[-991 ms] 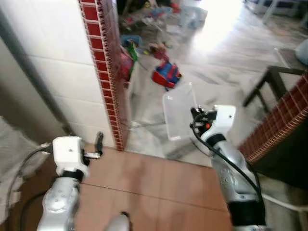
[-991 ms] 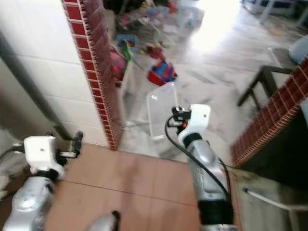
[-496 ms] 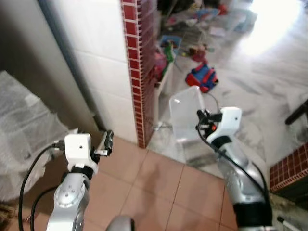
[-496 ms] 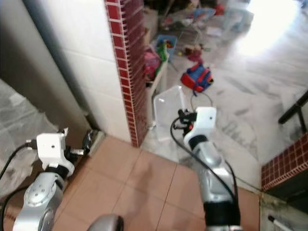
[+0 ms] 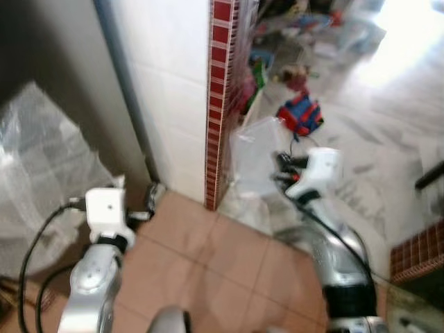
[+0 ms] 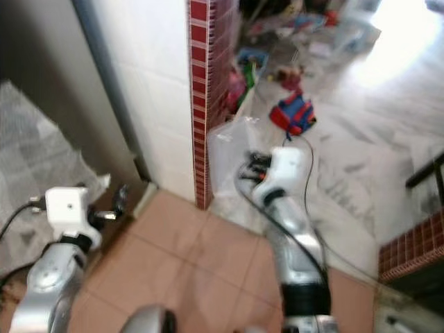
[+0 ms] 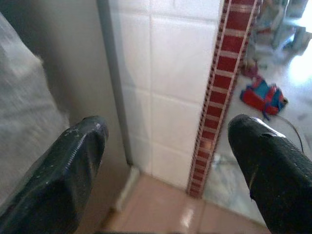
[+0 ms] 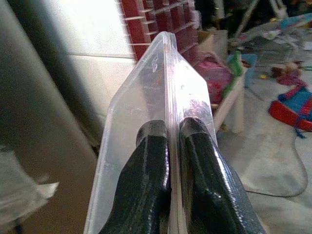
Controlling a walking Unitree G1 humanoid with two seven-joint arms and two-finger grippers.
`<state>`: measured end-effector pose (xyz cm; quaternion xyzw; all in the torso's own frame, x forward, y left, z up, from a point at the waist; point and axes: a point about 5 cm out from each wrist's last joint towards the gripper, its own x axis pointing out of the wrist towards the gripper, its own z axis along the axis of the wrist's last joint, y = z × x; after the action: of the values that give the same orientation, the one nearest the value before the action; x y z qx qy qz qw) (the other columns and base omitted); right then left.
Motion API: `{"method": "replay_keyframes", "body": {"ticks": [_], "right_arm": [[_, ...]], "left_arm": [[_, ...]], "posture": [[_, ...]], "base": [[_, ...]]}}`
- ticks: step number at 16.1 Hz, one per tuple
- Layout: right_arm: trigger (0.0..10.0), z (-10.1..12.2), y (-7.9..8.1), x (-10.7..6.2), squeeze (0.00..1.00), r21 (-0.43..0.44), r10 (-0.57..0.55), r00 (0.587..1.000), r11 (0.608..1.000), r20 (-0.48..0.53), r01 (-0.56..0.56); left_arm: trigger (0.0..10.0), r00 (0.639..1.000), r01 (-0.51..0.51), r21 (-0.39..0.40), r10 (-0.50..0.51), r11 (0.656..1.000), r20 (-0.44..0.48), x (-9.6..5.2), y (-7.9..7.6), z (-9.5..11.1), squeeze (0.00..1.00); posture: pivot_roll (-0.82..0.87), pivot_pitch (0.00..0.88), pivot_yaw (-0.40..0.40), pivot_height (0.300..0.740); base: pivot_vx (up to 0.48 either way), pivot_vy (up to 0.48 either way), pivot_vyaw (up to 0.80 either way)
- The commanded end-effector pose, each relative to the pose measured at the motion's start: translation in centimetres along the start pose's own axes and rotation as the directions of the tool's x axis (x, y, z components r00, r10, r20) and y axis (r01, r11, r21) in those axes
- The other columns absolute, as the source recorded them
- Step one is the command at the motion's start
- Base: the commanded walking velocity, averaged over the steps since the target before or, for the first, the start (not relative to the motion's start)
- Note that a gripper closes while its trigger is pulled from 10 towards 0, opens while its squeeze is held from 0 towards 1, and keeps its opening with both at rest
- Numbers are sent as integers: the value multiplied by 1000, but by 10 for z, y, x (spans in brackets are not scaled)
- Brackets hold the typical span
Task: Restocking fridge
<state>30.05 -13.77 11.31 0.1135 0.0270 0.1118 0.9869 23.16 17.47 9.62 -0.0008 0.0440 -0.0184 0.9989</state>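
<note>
Pinching a clear plastic lid [image 8: 161, 122] edge-on, the right gripper [image 8: 170, 134] has both black fingers [image 8: 148, 170] pressed together on the thin sheet, one on each face. In the head views that gripper [image 5: 281, 166] sits a little right of centre, with the lid [image 5: 253, 149] rising from it toward 11 o'clock, in front of the foot of a white-tiled wall [image 5: 177, 90] whose corner is edged in red tile trim [image 5: 220, 97].

Low at 8 o'clock in the head view, the left gripper [image 5: 150, 198] is held out with nothing in it; its wrist camera shows the two fingers [image 7: 73, 165] standing wide apart, facing the same tiled corner and the grey upright surface [image 7: 58, 63] beside it. A sheet of crinkled plastic wrap [image 5: 41, 166] lies against that surface at 9 o'clock.

Terracotta floor tiles [image 5: 222, 263] run under both arms. Past the wall, toward 1 o'clock, the pale marble floor [image 5: 374, 118] carries a red-and-blue toy [image 5: 300, 116] and a blurred scatter of other toys [image 5: 291, 41]. The head views are soft with motion blur.
</note>
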Motion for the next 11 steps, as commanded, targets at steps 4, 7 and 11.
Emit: {"method": "replay_keyframes", "body": {"ticks": [4,7,11], "right_arm": [[10000,3,-8,4,0,-2,-31,999,1000,14,32],[10000,5,-11,9,0,11,-57,998,998,14,57],[10000,-1,-14,5,0,-14,-100,995,995,-5,100]], "left_arm": [[10000,999,31,-1,-31,1000,4,5,-6,-1,0],[10000,999,31,3,-31,1000,11,8,-2,0,0],[10000,999,35,6,-35,999,-2,5,-1,-5,0]], "posture": [[70,23,-37,740],[72,22,-36,740],[67,23,-30,740]], "base": [[0,324,0],[0,0,0],[0,0,0]]}}
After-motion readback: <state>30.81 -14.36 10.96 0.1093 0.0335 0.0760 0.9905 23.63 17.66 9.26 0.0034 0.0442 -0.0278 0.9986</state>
